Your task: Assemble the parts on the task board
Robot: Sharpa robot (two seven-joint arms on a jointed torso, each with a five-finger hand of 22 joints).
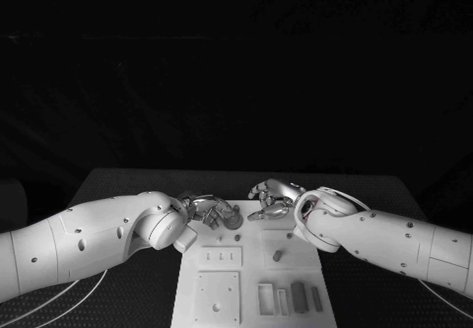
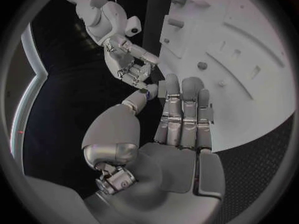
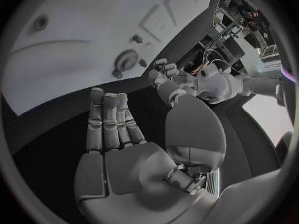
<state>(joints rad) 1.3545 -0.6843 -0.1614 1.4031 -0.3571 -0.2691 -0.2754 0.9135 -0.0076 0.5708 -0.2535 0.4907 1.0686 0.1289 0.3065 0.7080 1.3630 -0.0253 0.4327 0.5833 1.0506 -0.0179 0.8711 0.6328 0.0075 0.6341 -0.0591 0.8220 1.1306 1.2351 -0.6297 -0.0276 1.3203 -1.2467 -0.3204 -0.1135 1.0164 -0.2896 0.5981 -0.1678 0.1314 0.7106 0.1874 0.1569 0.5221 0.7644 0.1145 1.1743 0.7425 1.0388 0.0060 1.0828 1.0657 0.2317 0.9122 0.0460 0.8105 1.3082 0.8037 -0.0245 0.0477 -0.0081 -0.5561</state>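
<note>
both hands, left hand (image 1: 209, 208) and right hand (image 1: 273, 199), empty above task board (image 1: 247, 273) (far end hidden).

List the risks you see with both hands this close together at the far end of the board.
1. The left hand and right hand sit near each other over the far end of the task board; reaching for the same spot, their fingers might collide.
2. The round part lies right beside the left hand's fingers, so a sideways sweep could knock it out of place.
3. Both hands look empty, so any grasp has yet to be made.
</note>
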